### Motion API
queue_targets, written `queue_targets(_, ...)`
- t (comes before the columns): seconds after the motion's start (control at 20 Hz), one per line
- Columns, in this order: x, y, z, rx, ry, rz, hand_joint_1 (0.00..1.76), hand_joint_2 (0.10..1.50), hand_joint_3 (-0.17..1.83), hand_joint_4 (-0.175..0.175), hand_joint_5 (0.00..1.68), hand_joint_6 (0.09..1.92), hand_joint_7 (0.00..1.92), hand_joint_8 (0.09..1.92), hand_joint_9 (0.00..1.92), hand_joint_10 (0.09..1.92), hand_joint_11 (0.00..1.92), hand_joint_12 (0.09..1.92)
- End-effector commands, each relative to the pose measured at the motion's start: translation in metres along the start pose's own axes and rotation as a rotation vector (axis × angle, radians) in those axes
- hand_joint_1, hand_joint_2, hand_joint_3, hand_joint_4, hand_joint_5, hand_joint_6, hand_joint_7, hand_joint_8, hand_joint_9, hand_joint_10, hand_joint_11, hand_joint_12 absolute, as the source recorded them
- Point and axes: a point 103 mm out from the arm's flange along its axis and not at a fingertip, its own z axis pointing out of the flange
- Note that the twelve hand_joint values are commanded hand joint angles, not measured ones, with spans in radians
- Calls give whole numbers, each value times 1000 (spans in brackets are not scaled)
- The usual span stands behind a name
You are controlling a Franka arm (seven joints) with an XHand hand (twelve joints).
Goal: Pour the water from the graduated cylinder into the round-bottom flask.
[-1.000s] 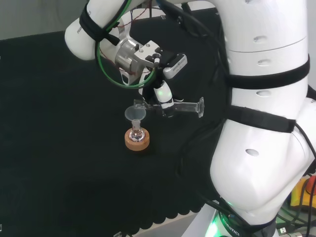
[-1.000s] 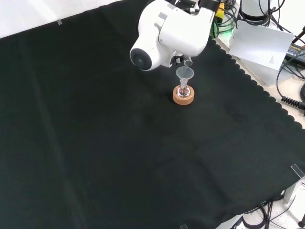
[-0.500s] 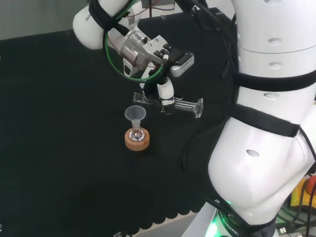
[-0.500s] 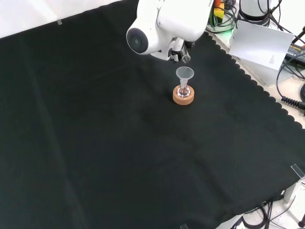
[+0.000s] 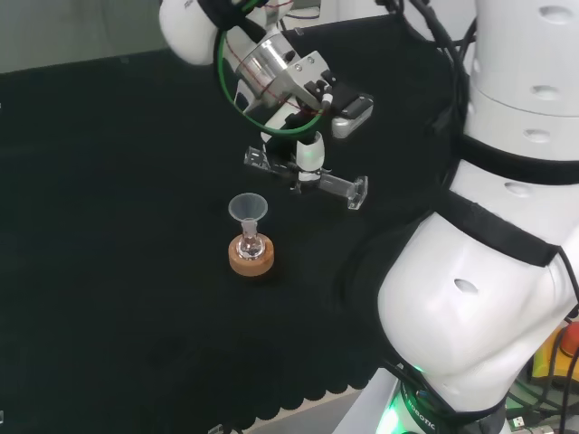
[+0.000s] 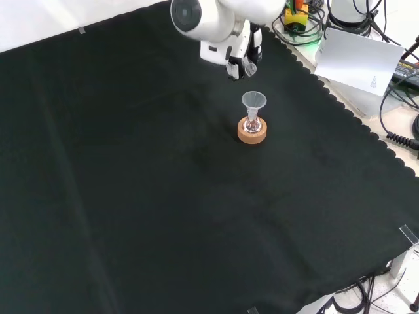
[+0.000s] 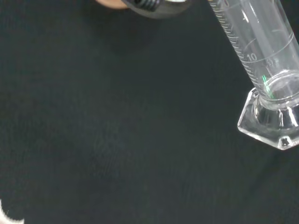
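- The hand (image 5: 309, 155) is curled round the graduated cylinder (image 5: 306, 176), holding it nearly level in the air.
- The round-bottom flask (image 5: 251, 246), funnel (image 5: 247, 208) in its neck, sits on a cork ring (image 5: 251, 260) toward the cloth's (image 6: 131, 196) far edge in the front view.

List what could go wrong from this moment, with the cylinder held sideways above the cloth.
1. The hand holds the graduated cylinder lying nearly level in the air, off to one side of the funnel. Any water left in it could drip on the black cloth.
2. The funnel sits loosely in the small round-bottom flask on its cork ring; a sweep by the cylinder's mouth end could knock it over.
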Motion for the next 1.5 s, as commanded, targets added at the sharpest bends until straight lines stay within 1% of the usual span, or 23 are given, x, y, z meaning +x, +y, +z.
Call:
queue_targets(0.05, -14, -6, 6, -140, 32, -20, 1245, 1160, 1, -175, 875, 1155, 918, 1140, 1468, 95, 1277, 697)
queue_targets(0.15, -18, -6, 7, -148, 40, -14, 1245, 1160, 2, -175, 874, 1157, 916, 1142, 1468, 94, 1277, 696)
queue_targets(0.25, -23, -6, 9, -173, 51, -11, 1245, 1161, 2, -175, 873, 1158, 916, 1143, 1467, 94, 1277, 695)
queue_targets(0.5, -33, -8, 12, -261, 78, -9, 1245, 1161, 1, -175, 874, 1159, 915, 1144, 1467, 93, 1275, 694)
queue_targets(0.7, -40, -10, 13, -345, 100, -13, 1245, 1161, 1, -175, 875, 1158, 915, 1144, 1467, 92, 1274, 692)
queue_targets(0.8, -43, -10, 13, -373, 109, -17, 1245, 1161, 1, -175, 875, 1158, 915, 1144, 1467, 91, 1273, 691)
queue_targets(0.85, -44, -10, 13, -388, 114, -19, 1234, 1155, -2, -106, 880, 1169, 945, 1090, 1468, 91, 1274, 690)
queue_targets(0.9, -46, -10, 13, -409, 123, -24, 1224, 1151, -4, -50, 883, 1178, 968, 1047, 1468, 90, 1274, 689)
queue_targets(0.95, -47, -10, 13, -428, 135, -31, 1219, 1148, -5, -16, 886, 1183, 983, 1021, 1469, 90, 1274, 689)
queue_targets(1.0, -48, -9, 13, -445, 143, -35, 1216, 1147, -6, 2, 887, 1185, 991, 1006, 1469, 89, 1274, 688)
queue_targets(1.05, -49, -8, 13, -464, 150, -37, 1215, 1146, -6, 11, 888, 1186, 995, 999, 1468, 89, 1274, 688)
queue_targets(1.15, -51, -8, 14, -497, 165, -42, 1214, 1145, -6, 18, 889, 1187, 997, 993, 1468, 89, 1274, 687)
queue_targets(1.3, -54, -8, 15, -556, 183, -38, 1214, 1145, -6, 19, 890, 1187, 998, 991, 1467, 88, 1273, 687)
queue_targets(1.5, -58, -8, 15, -603, 216, -44, 1214, 1144, -7, 20, 893, 1185, 999, 987, 1466, 87, 1267, 683)
